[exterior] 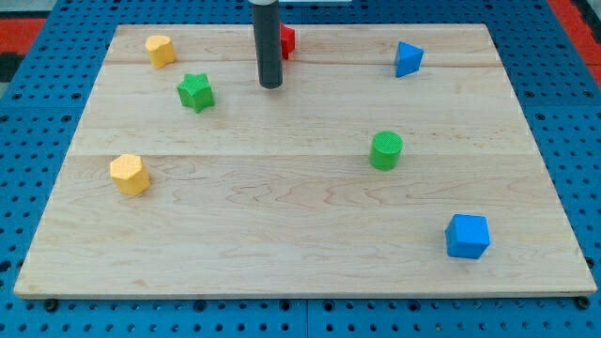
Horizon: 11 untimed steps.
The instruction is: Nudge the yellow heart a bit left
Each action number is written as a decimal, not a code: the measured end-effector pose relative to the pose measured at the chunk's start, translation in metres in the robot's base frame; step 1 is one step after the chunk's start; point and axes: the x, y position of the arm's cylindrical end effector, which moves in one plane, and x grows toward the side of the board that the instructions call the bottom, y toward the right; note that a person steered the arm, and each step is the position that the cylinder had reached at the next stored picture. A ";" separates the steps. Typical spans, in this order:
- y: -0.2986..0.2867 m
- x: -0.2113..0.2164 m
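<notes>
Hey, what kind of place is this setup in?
Probably a robotics lab bench: a wooden board on blue perforated matting, scattered printed blocks like the blue cube, and my tip near the red block.

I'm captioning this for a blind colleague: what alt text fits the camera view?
My tip rests near the wooden board's top edge, between a green star block and a partly hidden red block. Two yellow blocks sit toward the view's left.

Bright, even light from above — short soft shadows under the blocks, sharp focus, no glare.
</notes>
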 end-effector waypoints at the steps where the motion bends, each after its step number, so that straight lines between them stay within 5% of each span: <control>1: 0.002 -0.033; 2: 0.009 -0.064; 4: -0.042 -0.015; 6: -0.145 -0.095; 11: -0.068 -0.125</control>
